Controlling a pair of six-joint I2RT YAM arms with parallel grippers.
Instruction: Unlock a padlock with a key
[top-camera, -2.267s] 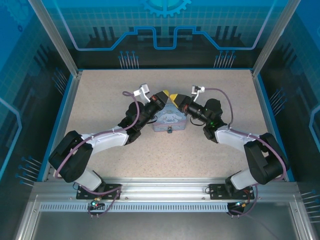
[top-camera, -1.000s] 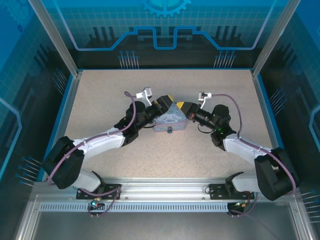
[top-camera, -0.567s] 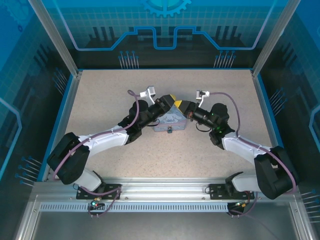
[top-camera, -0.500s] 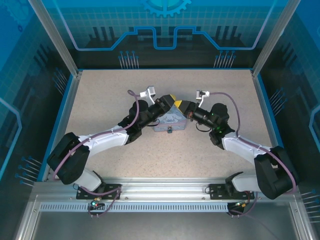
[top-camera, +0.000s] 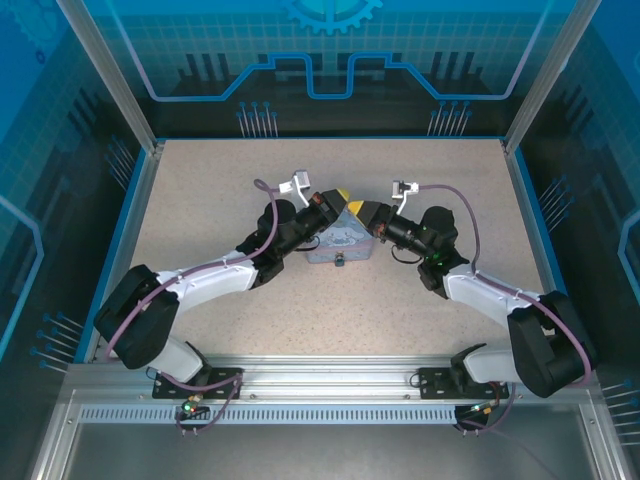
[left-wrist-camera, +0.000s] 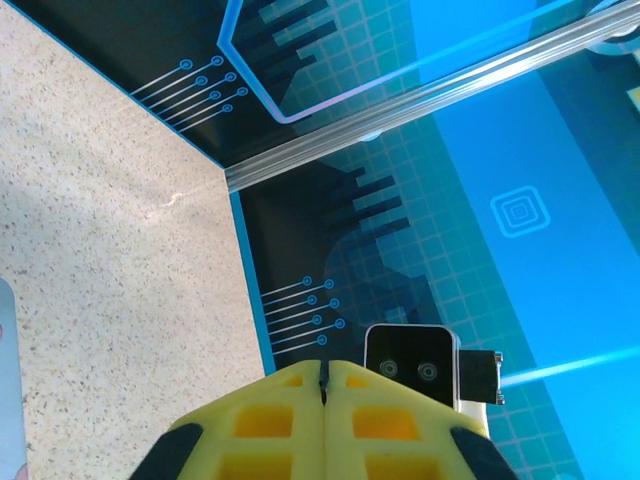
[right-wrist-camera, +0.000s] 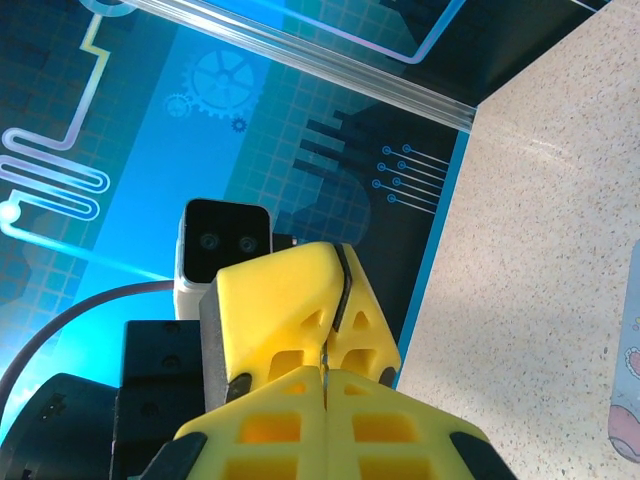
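Left pincer (top-camera: 339, 196) has shut, just beside clenched right pincer (top-camera: 357, 210) above pale blue box (top-camera: 335, 242); padlock (top-camera: 340, 260) prob. untouched, unlocking not begun.

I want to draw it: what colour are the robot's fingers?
Yellow fingers, best seen in the right wrist view.

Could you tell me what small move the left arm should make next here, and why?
Probably ease the left gripper back from the right gripper and toward the small dark padlock at the near edge of the pale blue box. Both grippers are shut, tips almost meeting over the box, apart from the padlock; whether either pinches the key is too small to tell.
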